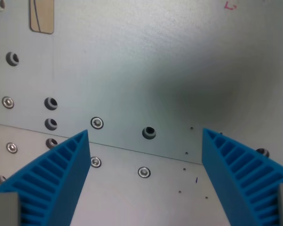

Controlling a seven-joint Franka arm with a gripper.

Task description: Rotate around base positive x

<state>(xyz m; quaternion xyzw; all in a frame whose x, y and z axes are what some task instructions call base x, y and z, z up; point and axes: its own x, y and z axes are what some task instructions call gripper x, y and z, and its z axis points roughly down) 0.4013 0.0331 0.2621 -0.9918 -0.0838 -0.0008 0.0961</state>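
Note:
My gripper [145, 133] is open and empty, with its two blue ribbed fingers [61, 174] rising from the lower corners of the wrist view. The left fingertip sits near the lower left and the right fingertip [236, 165] near the lower right, a wide gap between them. Below them lies a grey metal plate [146, 70] seen close up. Nothing is held between the fingers.
The plate has a seam [132, 149] running across it, several screws [97, 123] and open holes [149, 133]. A tan slot [41, 16] shows at the top left. A small red mark [231, 5] is at the top right.

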